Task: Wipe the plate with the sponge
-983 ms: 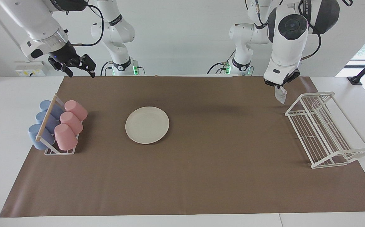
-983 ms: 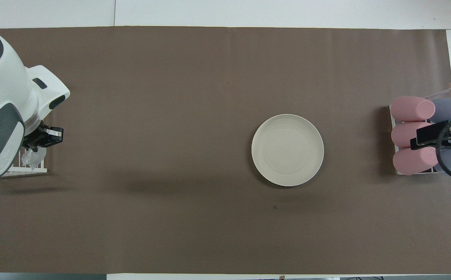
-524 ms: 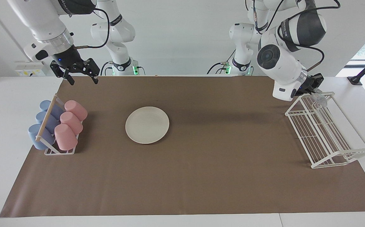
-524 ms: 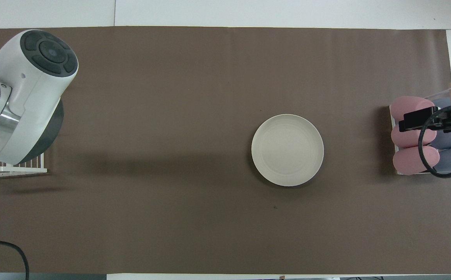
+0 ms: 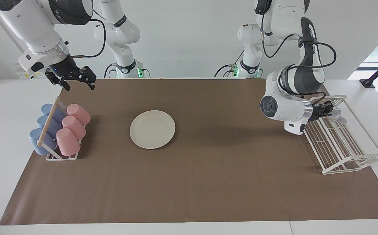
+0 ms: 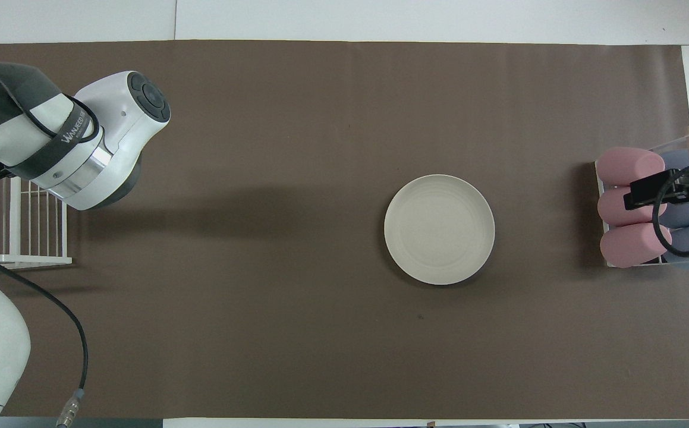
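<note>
Sideways, left tool (image 5: 329,108) pinches the sponge (image 5: 338,114) over the wire rack (image 5: 342,153)

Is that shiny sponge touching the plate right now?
Apart. The facing view shows the sponge at the left gripper over the white rack, with bare brown mat between it and the plate.

My left gripper (image 5: 329,108) has swung from beside the wire rack (image 5: 339,143) down over it, carrying the sponge (image 5: 339,114).
</note>
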